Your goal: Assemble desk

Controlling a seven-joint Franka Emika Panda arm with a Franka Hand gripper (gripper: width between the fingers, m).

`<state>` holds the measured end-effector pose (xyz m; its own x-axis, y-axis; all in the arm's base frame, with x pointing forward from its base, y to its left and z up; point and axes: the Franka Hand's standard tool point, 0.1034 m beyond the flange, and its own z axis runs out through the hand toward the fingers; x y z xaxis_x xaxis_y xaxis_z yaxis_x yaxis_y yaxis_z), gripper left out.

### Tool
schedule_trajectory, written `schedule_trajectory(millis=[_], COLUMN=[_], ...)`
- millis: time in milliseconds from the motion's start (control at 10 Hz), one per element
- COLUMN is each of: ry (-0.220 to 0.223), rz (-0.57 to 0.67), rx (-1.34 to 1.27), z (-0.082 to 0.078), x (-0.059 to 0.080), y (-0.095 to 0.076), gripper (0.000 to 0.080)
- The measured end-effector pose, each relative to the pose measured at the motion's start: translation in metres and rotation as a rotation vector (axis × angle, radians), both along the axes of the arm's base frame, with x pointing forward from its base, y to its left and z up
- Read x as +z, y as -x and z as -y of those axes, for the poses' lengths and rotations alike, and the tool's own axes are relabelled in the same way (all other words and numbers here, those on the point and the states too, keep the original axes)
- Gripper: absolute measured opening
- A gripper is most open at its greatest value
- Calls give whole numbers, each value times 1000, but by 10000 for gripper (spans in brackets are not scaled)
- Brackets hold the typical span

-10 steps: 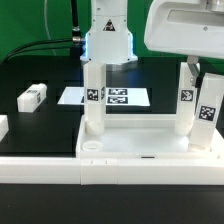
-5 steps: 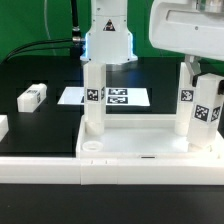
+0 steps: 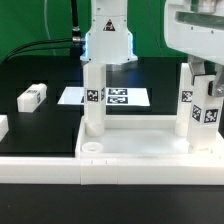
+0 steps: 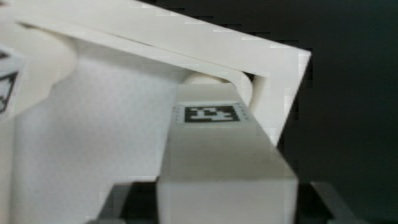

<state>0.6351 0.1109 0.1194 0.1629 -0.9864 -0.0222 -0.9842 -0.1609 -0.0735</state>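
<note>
Black counter | first white square plastic leg, second leg upright in white rimmed desk tray | my hand grips third leg | fourth leg loose, unfitted

Exterior view: low, near, level across the desk top toward my arm.
Wrist view: on my wrist, pressed close to the leg.
Shared: that leg.

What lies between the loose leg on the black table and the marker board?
Nothing: in the exterior view only bare black table separates the loose leg from the marker board.
</note>
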Motion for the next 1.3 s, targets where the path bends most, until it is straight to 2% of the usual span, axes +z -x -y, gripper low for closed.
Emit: schedule_trajectory(millis=[100, 200, 300, 500, 700, 900, 1000, 1100, 1300], ry=[-22, -72, -102, -140, -140, -109, -106, -95, -82], rz=[16, 59, 71, 61, 61, 23, 40, 47, 55], rx=[-130, -271, -369, -497, -491, -381, -322, -224, -98], z=[1, 4, 4, 4, 3, 4, 3, 3, 4], x=[0, 0, -1, -1, -1, -4, -3, -4, -5], y=[2, 3, 5, 4, 4, 4, -1, 0, 0], gripper=[288, 288, 288, 288, 289, 568, 568, 635, 645])
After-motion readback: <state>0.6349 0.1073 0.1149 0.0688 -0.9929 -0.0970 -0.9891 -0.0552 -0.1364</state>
